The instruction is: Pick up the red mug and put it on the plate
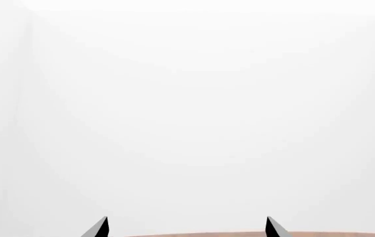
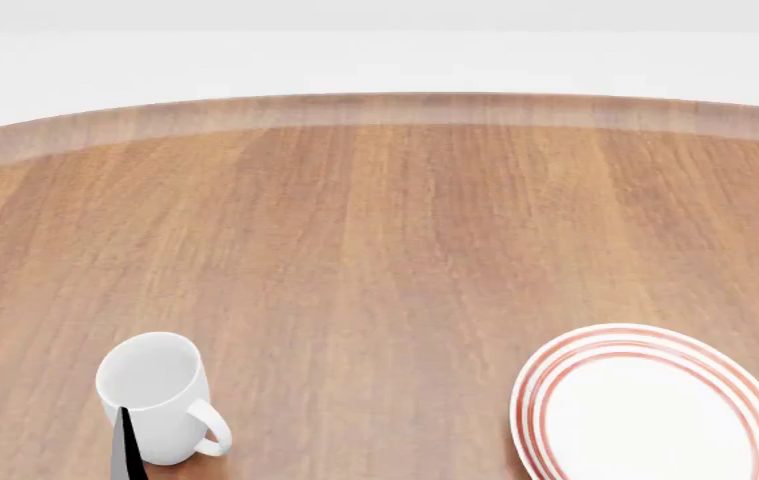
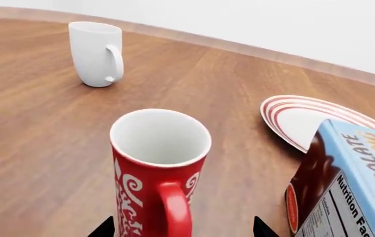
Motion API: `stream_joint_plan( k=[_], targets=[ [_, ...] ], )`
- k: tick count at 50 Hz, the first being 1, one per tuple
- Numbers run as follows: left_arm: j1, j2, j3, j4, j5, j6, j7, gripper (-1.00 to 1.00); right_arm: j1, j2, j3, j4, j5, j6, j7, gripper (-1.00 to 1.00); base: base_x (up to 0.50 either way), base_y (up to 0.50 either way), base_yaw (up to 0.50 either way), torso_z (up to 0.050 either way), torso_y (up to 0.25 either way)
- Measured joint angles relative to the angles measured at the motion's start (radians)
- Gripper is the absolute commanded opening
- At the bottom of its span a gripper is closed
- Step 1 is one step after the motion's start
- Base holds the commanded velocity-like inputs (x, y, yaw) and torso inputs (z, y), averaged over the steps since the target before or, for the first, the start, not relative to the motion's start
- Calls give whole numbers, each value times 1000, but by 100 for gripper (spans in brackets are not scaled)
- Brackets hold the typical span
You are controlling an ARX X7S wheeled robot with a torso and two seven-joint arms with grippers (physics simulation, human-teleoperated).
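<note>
The red mug point(image 3: 149, 173), with a white pattern and a white inside, stands upright on the wooden table, its handle facing the right wrist camera. My right gripper point(image 3: 184, 229) is open, with one dark fingertip on each side of the mug's lower body. The mug and the right gripper are out of the head view. The plate point(image 2: 659, 405), white with red rings, lies at the front right; it also shows in the right wrist view point(image 3: 293, 116). My left gripper point(image 2: 46, 445) is open and empty at the front left; in its wrist view point(image 1: 187, 228) it faces a white wall.
A plain white mug point(image 2: 152, 395) stands upright beside my left gripper's fingertips; it also shows in the right wrist view point(image 3: 97, 52). A blue and brown chocolate box point(image 3: 345, 192) stands close beside the red mug and covers part of the plate. The table's far edge point(image 2: 379, 108) curves.
</note>
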Motion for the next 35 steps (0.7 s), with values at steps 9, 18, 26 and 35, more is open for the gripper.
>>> stream_joint_plan(
  k=[9, 18, 26, 35],
  targets=[
    [-1, -1, 2, -1, 0, 1, -2, 100, 7, -4, -8, 20, 10, -8, -6, 100, 0, 0, 0, 0, 0],
    [-1, -2, 3, -2, 0, 3, -4, 100, 12, -7, -13, 33, 21, -13, -10, 100, 0, 0, 0, 0, 0],
    [-2, -2, 5, -2, 0, 4, -5, 100, 16, -8, -15, 41, 27, -16, -11, 100, 0, 0, 0, 0, 0],
    [-3, -3, 7, -3, 0, 6, -6, 100, 20, -7, -16, 44, 36, -17, -11, 100, 0, 0, 0, 0, 0]
  ],
)
